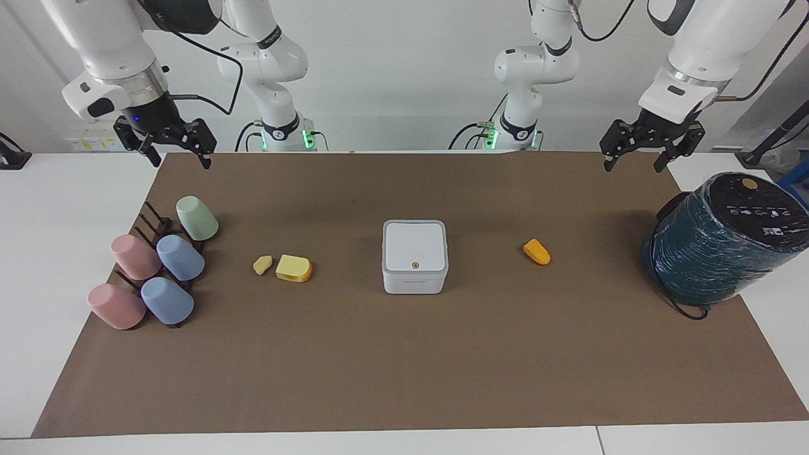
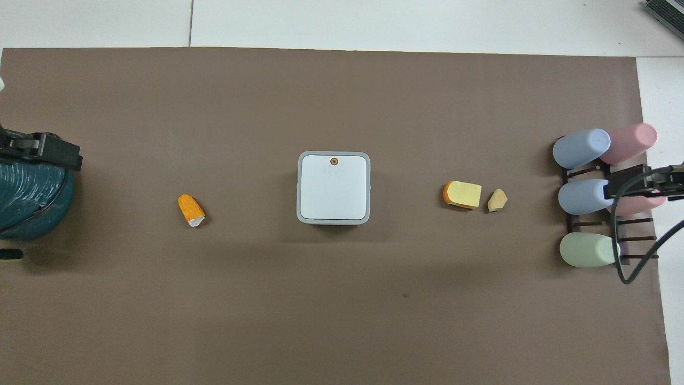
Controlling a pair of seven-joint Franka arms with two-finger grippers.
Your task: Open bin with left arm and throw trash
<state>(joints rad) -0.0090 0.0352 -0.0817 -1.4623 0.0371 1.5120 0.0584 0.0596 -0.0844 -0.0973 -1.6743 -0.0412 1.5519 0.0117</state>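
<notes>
Facing view: the bin (image 1: 414, 256) sits mid-table (image 1: 404, 379) on the brown mat, lid down flat, its orange dot on the lid's edge farthest from the robots. At the bin's 9 o'clock lie the yellow chunk (image 1: 294, 268) and, just beside it toward the right arm's end, the pale lump (image 1: 262, 265). At the bin's 3 o'clock, well apart from it, lies the orange wedge (image 1: 536, 251). The left claw (image 1: 651, 146) hangs in the air at 2 o'clock from the bin, over the mat's edge nearest the robots, fingers apart and holding nothing. The right claw (image 1: 169, 144) waits raised at 10 o'clock, fingers likewise spread and empty. Pastel cups (image 1: 158, 268) lie on a dark rack at the right arm's end; a teal cylinder (image 1: 720, 243) stands at the left arm's end.

Overhead view: the bin (image 2: 333, 186) is central, lid shut. The orange wedge (image 2: 191, 209) is at its 9 o'clock, the yellow chunk (image 2: 463, 194) and pale lump (image 2: 497, 200) at its 3 o'clock, close together. The left claw (image 2: 40, 151) shows over the teal cylinder (image 2: 26, 203), the right claw (image 2: 641, 184) over the cups (image 2: 585, 195).
</notes>
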